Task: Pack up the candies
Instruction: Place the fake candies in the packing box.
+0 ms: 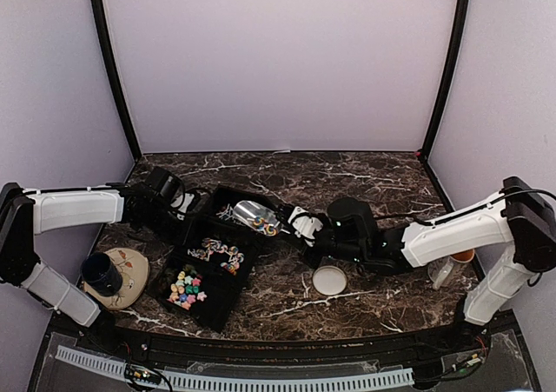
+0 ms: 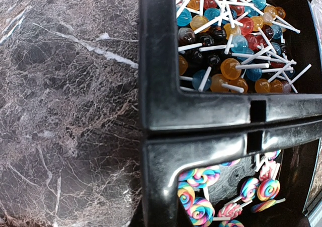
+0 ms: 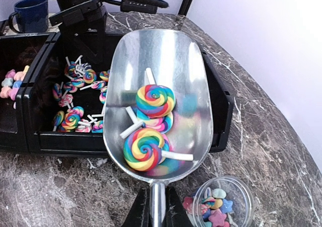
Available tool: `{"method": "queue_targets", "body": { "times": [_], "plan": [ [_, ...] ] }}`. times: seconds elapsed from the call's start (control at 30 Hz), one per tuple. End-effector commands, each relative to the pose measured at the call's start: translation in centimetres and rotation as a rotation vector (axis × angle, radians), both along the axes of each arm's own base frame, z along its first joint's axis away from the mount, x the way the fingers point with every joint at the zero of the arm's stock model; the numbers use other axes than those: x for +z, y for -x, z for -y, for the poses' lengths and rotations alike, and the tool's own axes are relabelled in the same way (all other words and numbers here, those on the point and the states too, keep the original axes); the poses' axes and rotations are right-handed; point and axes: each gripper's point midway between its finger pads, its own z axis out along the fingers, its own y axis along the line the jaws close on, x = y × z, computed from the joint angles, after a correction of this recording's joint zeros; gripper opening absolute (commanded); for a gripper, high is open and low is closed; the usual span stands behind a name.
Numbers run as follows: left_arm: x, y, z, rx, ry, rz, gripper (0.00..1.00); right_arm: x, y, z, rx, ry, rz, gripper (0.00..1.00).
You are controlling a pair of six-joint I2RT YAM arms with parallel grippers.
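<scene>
Starting at your left, the left gripper (image 1: 176, 202) is sitting closed right down at the left rim of the black plastic three-compartment tray (image 1: 228, 298). Its fingertips are hiding from its own camera, so you cannot tell whether it is pinching the wall or only resting there. If it is only resting, the tray is likely going to slide as soon as anything drags on it.

The candies are lying sorted in that tray. Pastel star-shaped sweets (image 1: 185, 288) are filling the nearest compartment, rainbow swirl lollipops (image 1: 217, 253) the middle one, and glossy ball lollipops on white sticks (image 2: 226, 46) the farthest.

Moving right, the shiny metal scoop (image 3: 161, 61) is hovering over the tray's right wall, carrying a few swirl lollipops low in its bowl. The right gripper (image 3: 157, 214) is clamping narrowly on its thin handle. That handle is looking slim and smooth, so the scoop may be prone to rolling in the grip when you tilt it.

Just right of the handle, the small clear round pot (image 3: 221, 202) is waiting with star sweets already inside (it is about as wide as the scoop's mouth). The lollipops' sticks are crossing, so they may be sliding out as one clump and spilling onto the dark marble tabletop (image 3: 282, 136). The wrist is also hanging close above the pot and could be knocking it over. The white round lid (image 1: 329, 280) is lying nearby, within reach of a careless sweep.
</scene>
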Motion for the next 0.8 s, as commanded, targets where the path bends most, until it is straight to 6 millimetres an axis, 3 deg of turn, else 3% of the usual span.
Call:
{"method": "queue_targets", "body": {
  "times": [0.0,0.1,0.27,0.53,0.77],
  "plan": [
    [5.1,-2.2,2.2,-0.007,0.149,0.133,0.00,3.3,-1.9,0.8,-0.093,-0.067,0.075,0.00],
    [5.2,-2.2,2.1,-0.007,0.144,0.136,0.00,2.9,-2.5,1.8,-0.132,-0.020,0.035,0.00],
    [5.3,-2.2,2.1,-0.007,0.146,0.139,0.00,2.3,-3.5,5.3,-0.238,0.079,-0.027,0.00],
    [5.3,-2.2,2.2,-0.009,0.151,0.134,0.00,1.4,-3.4,10.4,-0.371,0.253,-0.111,0.00],
    [5.2,-2.1,2.3,-0.010,0.153,0.128,0.00,0.7,-2.6,12.3,-0.408,0.382,-0.188,0.00]
  ]
}}
